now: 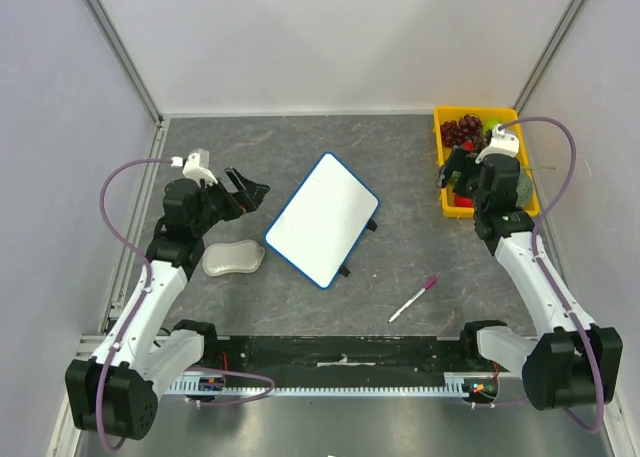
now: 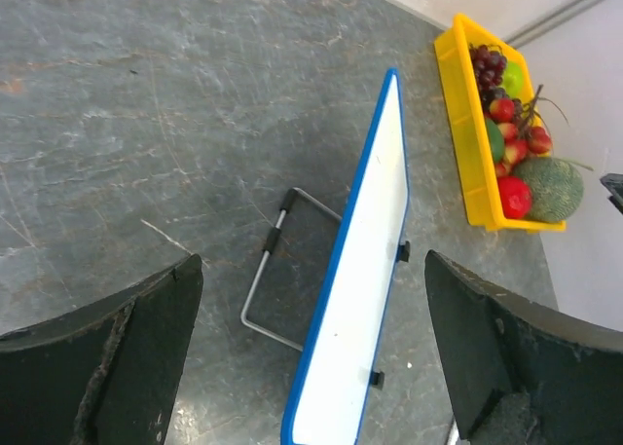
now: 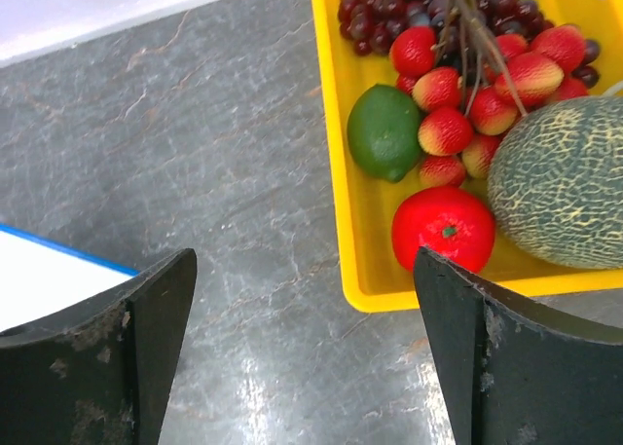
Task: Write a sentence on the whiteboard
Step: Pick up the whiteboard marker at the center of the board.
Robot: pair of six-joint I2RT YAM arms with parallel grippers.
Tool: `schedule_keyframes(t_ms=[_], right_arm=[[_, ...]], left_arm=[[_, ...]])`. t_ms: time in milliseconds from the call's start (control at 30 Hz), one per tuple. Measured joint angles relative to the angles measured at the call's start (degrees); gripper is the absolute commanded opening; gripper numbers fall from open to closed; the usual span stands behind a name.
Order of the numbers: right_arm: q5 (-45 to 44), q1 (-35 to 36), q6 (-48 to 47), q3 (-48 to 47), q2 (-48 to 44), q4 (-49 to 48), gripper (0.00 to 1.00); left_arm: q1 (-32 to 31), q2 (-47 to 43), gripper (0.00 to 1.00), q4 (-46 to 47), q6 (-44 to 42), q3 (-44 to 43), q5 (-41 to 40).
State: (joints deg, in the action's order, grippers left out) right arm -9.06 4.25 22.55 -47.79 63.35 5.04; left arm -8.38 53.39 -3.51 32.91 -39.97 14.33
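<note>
The whiteboard (image 1: pixel 322 220) stands at the middle of the desk (image 1: pixel 400 157), turned so that one corner points toward 12 o'clock and another toward 6. Its blue rim frames a plain white face. From my left wrist I see it nearly edge-on, propped up on a wire stand (image 2: pixel 261 289) behind it.

My left jaws are spread wide and grip nothing. They hang above the desk just beside the board at its 9 o'clock, and the board's edge shows between my two fingers. A pale grey eraser pad (image 1: pixel 233 259) lies at the board's 8 o'clock, near my left arm (image 1: pixel 150 287).

My right jaws are also wide apart and bare. They hover at the board's 2 o'clock, over the near left corner of a yellow tray (image 1: pixel 443 209). The tray holds dark grapes (image 3: pixel 375 7), a lime (image 3: pixel 384 131), a round red fruit (image 3: pixel 443 226), a netted melon (image 3: pixel 560 182) and small red and yellow fruits on a stem.

A marker (image 1: pixel 413 299) with a magenta end lies flat on the desk at the board's 4 o'clock. It is apart from the board and from both arms.
</note>
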Motion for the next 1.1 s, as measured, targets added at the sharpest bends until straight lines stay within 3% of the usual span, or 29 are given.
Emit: schedule_keyframes(t_ms=[133, 267, 367, 567, 800, 933, 1100], right_arm=[[4.0, 0.0, 0.4, 0.0, -1.1, 2.4, 0.98], [8.6, 0.0, 0.9, 0.0, -2.5, 3.8, 0.98], [12.3, 0.0, 1.3, 0.0, -2.9, 4.9, 0.98], [16.1, 1.8, 1.5, 0.2, -3.3, 7.7, 0.98], [16.9, 3.1, 0.4, 2.7, -5.0, 11.8, 0.98], [15.8, 3.1, 0.1, 4.3, -6.3, 14.6, 0.98], [15.0, 3.1, -0.3, 5.2, -7.6, 16.5, 0.98]], left_arm=[[0.0, -1.5, 1.00, -1.0, 0.0, 0.1, 3.7], [-0.3, -3.1, 0.93, -1.7, -1.2, -0.9, 8.4], [-3.1, -2.1, 0.94, -4.3, -2.7, -3.9, 9.4], [-25.3, 6.3, 0.93, -10.3, -7.6, -15.0, 1.3], [-48.0, 23.3, 0.89, -11.3, -9.0, -22.7, -10.4], [-57.7, 34.2, 0.78, -11.3, -9.0, -24.6, -15.9], [-66.7, 44.5, 0.73, -11.0, -9.0, -25.4, -20.7]])
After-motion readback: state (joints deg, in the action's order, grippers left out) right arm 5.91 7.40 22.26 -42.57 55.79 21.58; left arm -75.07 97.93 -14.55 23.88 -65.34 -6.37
